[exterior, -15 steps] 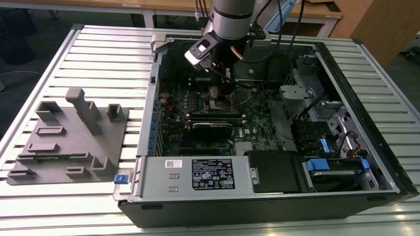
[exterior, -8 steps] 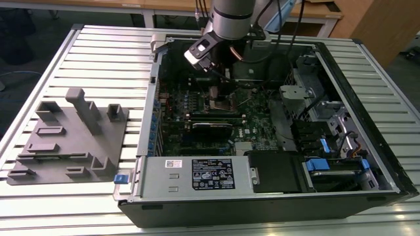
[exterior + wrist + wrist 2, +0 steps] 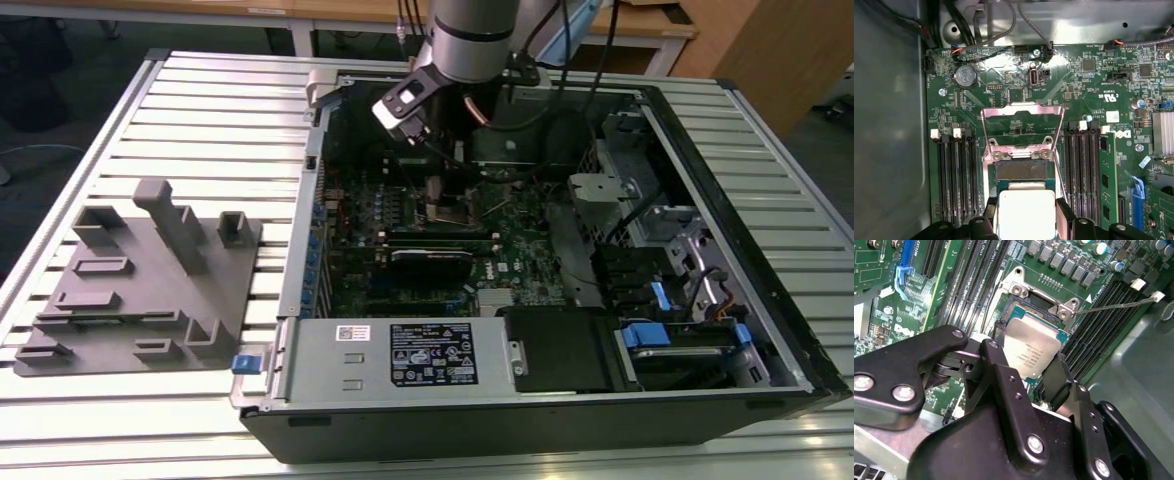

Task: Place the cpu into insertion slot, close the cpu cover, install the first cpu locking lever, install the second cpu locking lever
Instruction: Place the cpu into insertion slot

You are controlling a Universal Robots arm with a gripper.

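My gripper (image 3: 1026, 222) is shut on the cpu (image 3: 1026, 212), a flat square chip with a dull silver top, its black fingers (image 3: 1064, 220) pressing two opposite edges. In the second wrist view the cpu (image 3: 1031, 350) hangs just over the near part of the insertion slot (image 3: 1026, 305), whose dark far part stays uncovered. The insertion slot (image 3: 1021, 170) has a shiny rim. The cpu cover (image 3: 1021, 112), a thin silver frame, stands swung open behind the slot. A thin wire locking lever (image 3: 1114, 305) sticks out sideways from the socket corner. In the exterior view the gripper (image 3: 447, 195) reaches down into the case.
The green motherboard (image 3: 400, 225) lies in an open black computer case (image 3: 534, 400). Long black memory slots (image 3: 954, 175) flank the socket on both sides. A grey fixture block (image 3: 134, 280) sits on the ribbed table at the exterior view's left.
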